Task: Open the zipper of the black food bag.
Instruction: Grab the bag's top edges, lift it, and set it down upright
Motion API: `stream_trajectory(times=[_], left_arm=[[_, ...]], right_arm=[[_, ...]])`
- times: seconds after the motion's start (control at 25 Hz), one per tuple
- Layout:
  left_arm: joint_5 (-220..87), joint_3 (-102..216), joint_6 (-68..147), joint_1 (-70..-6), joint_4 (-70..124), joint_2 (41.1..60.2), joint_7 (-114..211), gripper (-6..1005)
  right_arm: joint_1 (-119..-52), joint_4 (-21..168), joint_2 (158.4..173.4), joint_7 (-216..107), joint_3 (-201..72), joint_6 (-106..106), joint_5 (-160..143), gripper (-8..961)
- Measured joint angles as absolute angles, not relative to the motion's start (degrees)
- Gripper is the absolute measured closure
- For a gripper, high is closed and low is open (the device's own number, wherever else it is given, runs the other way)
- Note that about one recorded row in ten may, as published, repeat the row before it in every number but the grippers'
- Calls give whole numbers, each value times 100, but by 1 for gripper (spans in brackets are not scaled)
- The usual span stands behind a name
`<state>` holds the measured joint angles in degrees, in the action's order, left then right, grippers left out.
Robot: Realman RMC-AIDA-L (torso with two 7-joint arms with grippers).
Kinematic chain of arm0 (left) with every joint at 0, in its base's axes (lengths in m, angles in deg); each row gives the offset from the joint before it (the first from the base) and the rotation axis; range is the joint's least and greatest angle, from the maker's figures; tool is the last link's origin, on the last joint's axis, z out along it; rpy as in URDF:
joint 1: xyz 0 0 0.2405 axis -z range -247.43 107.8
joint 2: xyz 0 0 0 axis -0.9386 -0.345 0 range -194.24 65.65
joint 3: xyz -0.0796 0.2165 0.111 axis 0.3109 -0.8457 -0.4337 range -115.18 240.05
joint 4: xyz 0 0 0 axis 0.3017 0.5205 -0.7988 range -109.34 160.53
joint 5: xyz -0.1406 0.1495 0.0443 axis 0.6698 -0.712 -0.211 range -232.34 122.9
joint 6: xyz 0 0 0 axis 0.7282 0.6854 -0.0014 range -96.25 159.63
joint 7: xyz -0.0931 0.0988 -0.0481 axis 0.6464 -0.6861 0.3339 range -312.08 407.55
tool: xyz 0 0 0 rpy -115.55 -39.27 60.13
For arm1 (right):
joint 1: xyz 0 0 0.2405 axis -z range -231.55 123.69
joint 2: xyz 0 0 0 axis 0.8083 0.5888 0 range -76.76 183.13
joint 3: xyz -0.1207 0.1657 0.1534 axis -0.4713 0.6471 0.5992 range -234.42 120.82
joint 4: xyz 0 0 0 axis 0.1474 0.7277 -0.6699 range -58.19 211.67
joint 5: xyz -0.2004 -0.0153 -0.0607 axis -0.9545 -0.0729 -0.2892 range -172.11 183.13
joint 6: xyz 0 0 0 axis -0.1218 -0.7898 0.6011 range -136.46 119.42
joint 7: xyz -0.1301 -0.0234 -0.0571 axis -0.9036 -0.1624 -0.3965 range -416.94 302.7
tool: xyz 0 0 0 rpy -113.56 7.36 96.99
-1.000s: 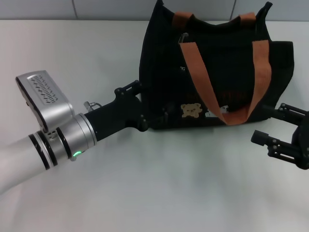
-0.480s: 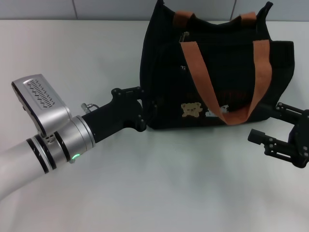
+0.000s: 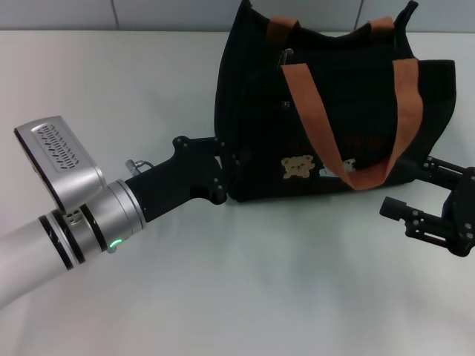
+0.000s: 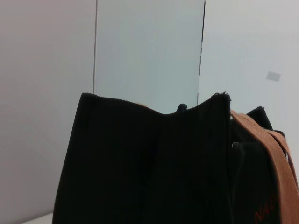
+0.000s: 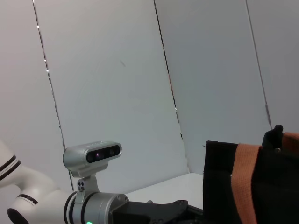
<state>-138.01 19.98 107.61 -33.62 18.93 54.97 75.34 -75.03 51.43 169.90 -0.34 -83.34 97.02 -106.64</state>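
White table (image 3: pixel 111 89); I have left gripper (image 3: pixel 223 169) braced against black food bag (image 3: pixel 252 111), closed on its edge; right gripper (image 3: pixel 430 196) released, zipper (image 3: pixel 285 55) unpulled.

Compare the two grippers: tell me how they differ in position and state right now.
The left gripper is right against the black food bag's lower left side, while the right gripper sits by the bag's lower right corner. The right gripper's fingers are plainly spread open; the left gripper's tips are closed on the bag's edge. Both are low near the table, and neither is at the zipper on top.
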Motion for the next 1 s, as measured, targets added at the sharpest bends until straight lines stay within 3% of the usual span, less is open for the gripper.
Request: stream_trajectory(times=[0.52, 0.6, 0.76, 1.0], left_arm=[[-13806, 1640, 11933, -4494, 4328, 5371, 8861, 927], [-13806, 1614, 12036, -4671, 4913, 5292, 9173, 927], [-13806, 1627, 12374, -4738, 5609, 4922, 9516, 927], [-13806, 1722, 12674, -4755, 6264, 4755, 9650, 928]], right_arm=[[-7505, 5143, 16990, 66, -8332, 9749, -10659, 271], [-7514, 5143, 16995, 68, -8339, 9738, -10660, 271], [-7678, 5149, 17089, 161, -8418, 9710, -10677, 271], [-7921, 5202, 17217, 334, -8453, 9641, -10667, 271]])
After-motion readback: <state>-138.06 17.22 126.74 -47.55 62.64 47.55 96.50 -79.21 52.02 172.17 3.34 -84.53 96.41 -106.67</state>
